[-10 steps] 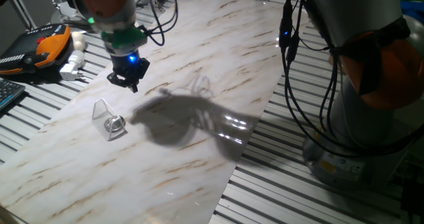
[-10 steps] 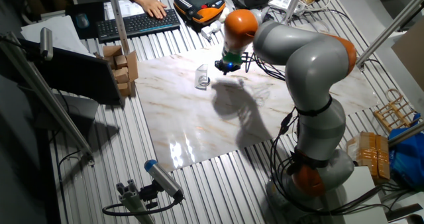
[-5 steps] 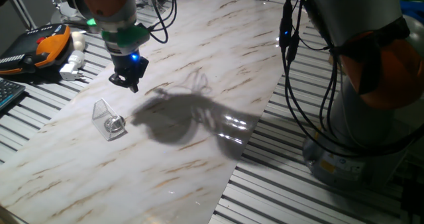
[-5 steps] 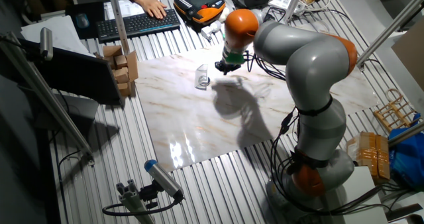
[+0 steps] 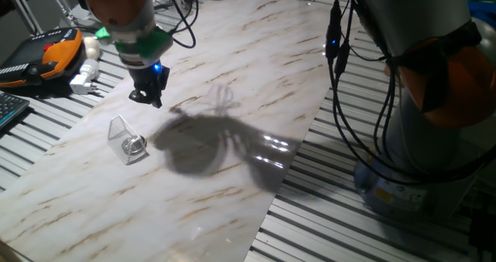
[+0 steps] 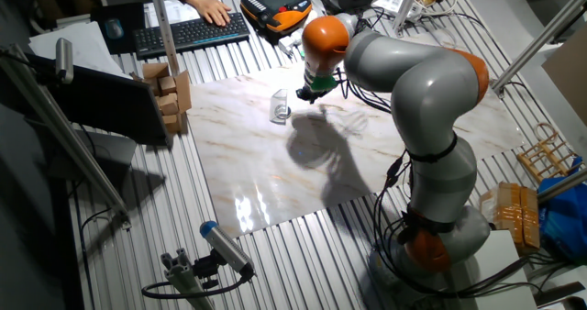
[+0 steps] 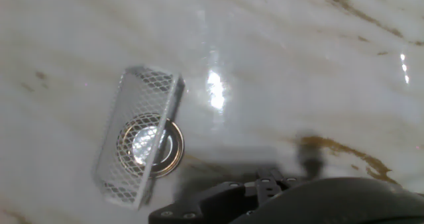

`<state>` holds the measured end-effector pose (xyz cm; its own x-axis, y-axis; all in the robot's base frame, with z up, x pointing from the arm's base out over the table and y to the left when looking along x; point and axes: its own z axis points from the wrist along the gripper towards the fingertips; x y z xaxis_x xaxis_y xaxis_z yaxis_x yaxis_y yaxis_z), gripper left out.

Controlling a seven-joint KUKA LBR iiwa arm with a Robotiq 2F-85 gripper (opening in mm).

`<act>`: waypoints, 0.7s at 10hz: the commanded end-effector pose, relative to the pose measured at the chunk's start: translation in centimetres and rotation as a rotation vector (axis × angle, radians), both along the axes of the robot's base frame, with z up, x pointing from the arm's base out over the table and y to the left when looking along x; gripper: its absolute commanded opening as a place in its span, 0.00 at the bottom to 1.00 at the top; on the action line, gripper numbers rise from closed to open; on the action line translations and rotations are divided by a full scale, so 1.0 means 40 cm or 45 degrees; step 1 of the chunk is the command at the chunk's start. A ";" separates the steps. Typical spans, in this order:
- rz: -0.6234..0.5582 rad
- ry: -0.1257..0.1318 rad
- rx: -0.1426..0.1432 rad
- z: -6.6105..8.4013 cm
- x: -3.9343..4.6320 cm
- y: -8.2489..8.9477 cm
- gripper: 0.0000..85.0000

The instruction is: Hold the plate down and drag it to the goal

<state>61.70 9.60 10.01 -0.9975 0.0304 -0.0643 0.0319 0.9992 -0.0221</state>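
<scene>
marble tabletop (image 5: pixel 232 122) under the gripper (image 5: pixel 147 97) — holding nothing, jaw opening hard to tell — with the plate (image 7: pixel 151 146) ahead, lying inside the clear goal (image 5: pixel 125 139).

Grey arm (image 6: pixel 431 81), orange joints, green wrist ring (image 5: pixel 139 43).
</scene>
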 end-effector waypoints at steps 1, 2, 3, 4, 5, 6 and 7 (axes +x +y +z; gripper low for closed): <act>0.180 0.010 0.049 0.000 0.000 0.000 0.00; 0.152 -0.001 0.035 0.000 0.000 0.000 0.00; 0.145 0.018 0.058 0.000 0.000 0.000 0.00; 0.151 0.033 0.062 0.000 0.000 0.000 0.00; 0.158 0.036 0.052 0.000 0.000 0.000 0.00; 0.178 0.038 0.046 0.031 -0.014 -0.010 0.00; 0.190 0.030 0.046 0.053 -0.023 -0.023 0.00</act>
